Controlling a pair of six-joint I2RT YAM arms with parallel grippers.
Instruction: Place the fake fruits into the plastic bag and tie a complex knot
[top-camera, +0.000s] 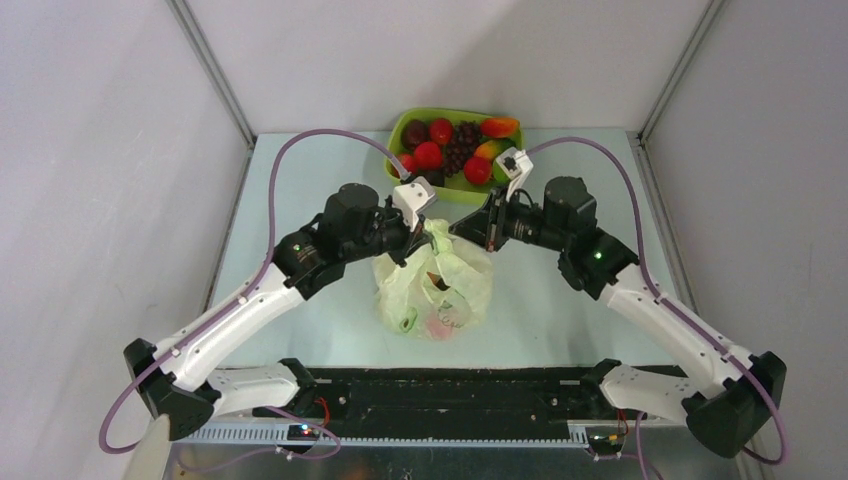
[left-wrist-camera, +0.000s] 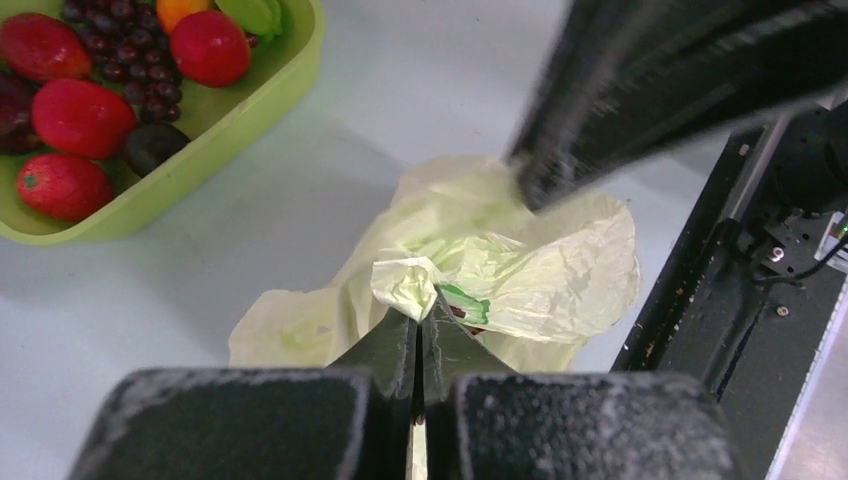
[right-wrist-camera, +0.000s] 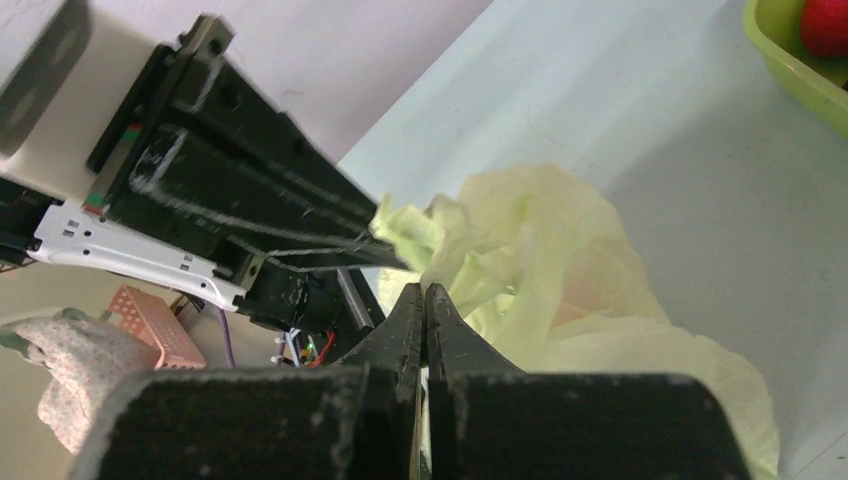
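My left fingers (left-wrist-camera: 418, 308) and right fingers (right-wrist-camera: 424, 298), each pressed together, pinched the plastic bag (top-camera: 455, 275) by its bunched top, mid-worktop (top-camera: 330, 310). Its green-red print was unreadable. A pinkish fruit (top-camera: 438, 322) showed inside. The lime tray (top-camera: 455, 188) held red apples (top-camera: 429, 155) and grapes (top-camera: 462, 145).

Readable text: none, in any of the three views.
Plastic bag (left-wrist-camera: 540, 270): bears a small green-and-red printed mark (left-wrist-camera: 466, 302) on its pale film (too creased and blurred for any letter or number to be made out).
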